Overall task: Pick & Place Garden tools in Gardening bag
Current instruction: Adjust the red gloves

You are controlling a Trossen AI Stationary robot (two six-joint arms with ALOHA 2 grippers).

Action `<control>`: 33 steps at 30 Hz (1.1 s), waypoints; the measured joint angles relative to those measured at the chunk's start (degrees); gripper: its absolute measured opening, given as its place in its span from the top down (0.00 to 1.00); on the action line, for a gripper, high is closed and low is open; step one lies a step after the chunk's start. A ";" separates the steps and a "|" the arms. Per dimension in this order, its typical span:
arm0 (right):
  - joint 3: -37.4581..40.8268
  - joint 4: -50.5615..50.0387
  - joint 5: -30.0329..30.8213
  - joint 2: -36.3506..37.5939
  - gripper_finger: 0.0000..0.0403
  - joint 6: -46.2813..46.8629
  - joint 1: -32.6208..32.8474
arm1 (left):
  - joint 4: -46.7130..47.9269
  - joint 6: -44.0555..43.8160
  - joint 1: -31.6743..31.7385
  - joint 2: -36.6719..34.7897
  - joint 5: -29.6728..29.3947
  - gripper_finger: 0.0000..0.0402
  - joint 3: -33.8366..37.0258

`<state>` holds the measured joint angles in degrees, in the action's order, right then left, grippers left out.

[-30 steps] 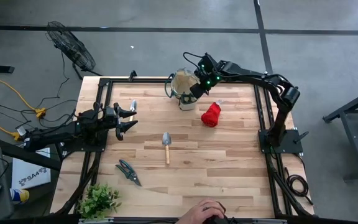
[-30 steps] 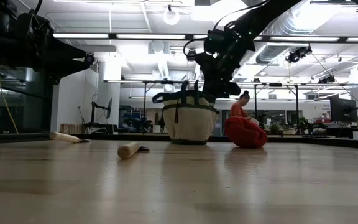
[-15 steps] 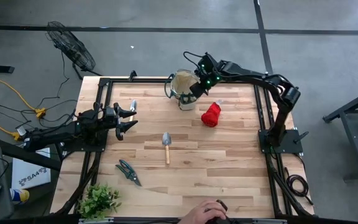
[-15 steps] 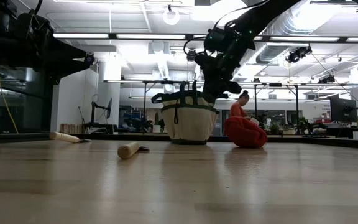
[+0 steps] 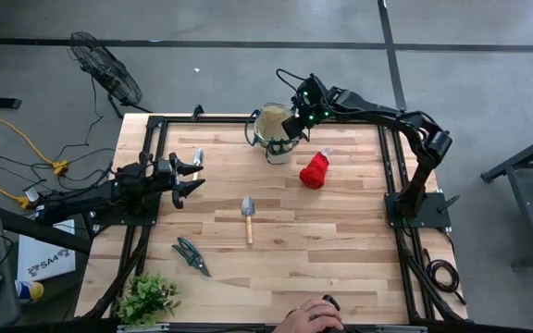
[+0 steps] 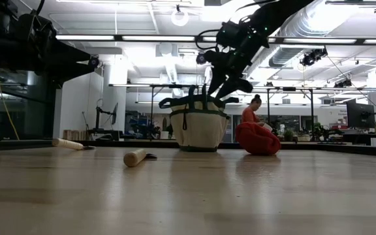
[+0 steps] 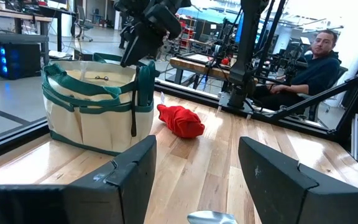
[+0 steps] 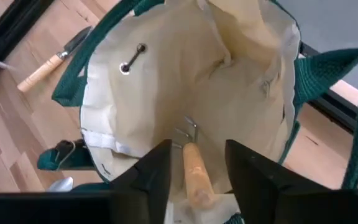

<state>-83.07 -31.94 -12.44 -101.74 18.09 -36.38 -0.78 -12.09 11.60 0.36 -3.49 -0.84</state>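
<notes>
The beige gardening bag [image 5: 268, 132] with green trim stands upright at the table's far side. My right gripper [image 8: 196, 163] hangs open over its mouth, slanting down. A wooden-handled hand fork [image 8: 193, 167] stands inside the bag, tines down, its handle between my fingers with a gap on each side. The red bundle [image 5: 314, 170] lies right of the bag. A trowel [image 5: 248, 218] lies mid-table, and pruning shears [image 5: 191, 254] lie nearer the front. My left gripper [image 5: 192, 178] waits open at the table's left.
Another light tool [image 5: 199, 155] lies by my left gripper. A leafy plant [image 5: 146, 298] sits at the near left corner. A person's hand [image 5: 309, 315] reaches over the near edge. The black frame rails [image 5: 391, 166] run along the table's sides.
My right gripper has opened over the bag's mouth and tipped slightly, its fingers now standing a little higher above the rim. The bag and the other tools have stayed where they were.
</notes>
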 joint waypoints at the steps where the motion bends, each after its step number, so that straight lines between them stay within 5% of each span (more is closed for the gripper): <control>1: 0.00 0.02 0.14 0.16 0.61 -0.06 0.00 | 0.00 -0.01 0.00 0.00 0.00 0.44 0.00; 8: 0.00 -1.67 3.39 3.36 0.51 -0.33 0.00 | -0.01 -0.01 0.01 0.00 0.02 0.44 0.00; 33: 2.24 -22.49 16.98 8.18 0.50 7.25 0.86 | 0.00 0.00 0.01 0.02 0.00 0.44 0.00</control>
<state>-80.83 -54.43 4.54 -93.56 25.34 -35.52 -0.78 -12.09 11.60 0.38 -3.49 -0.84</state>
